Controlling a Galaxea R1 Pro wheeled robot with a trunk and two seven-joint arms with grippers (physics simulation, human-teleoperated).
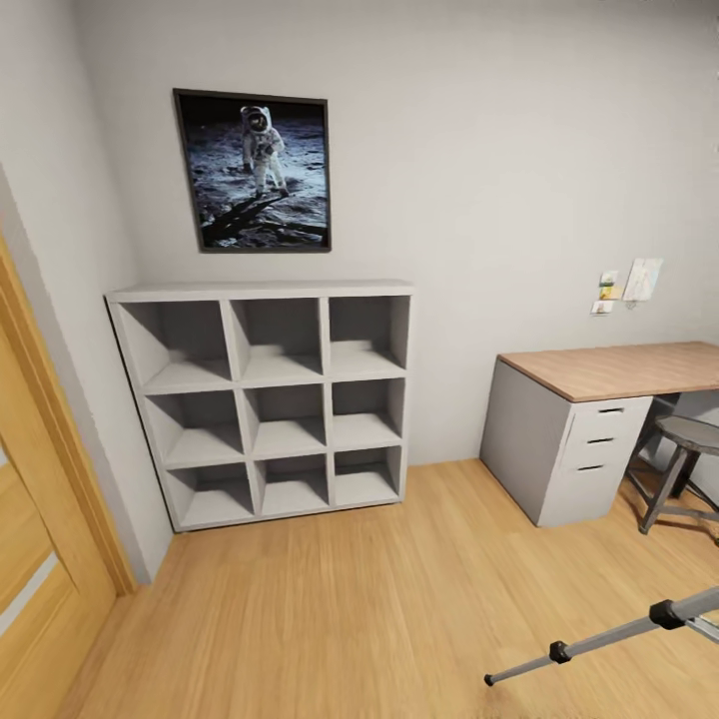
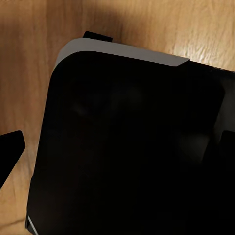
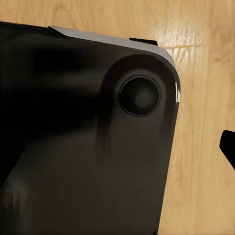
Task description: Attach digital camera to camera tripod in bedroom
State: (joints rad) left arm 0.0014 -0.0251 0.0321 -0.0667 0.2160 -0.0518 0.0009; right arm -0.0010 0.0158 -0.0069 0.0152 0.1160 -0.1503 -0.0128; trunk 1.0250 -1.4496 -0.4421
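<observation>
I am in the bedroom, with its light wood floor and pale grey walls. One silver leg of the camera tripod, with black joints and a black foot, slants across the floor at the lower right of the head view; the tripod's head is out of frame. The digital camera is out of view. In the left wrist view one black fingertip pokes in beside the robot's black base. In the right wrist view another black fingertip shows beside the base. I cannot tell whether either gripper is open or shut.
A grey cube shelf stands against the far wall under an astronaut picture. A wooden door is at the left. A wood-topped desk with grey drawers and a round stool are at the right.
</observation>
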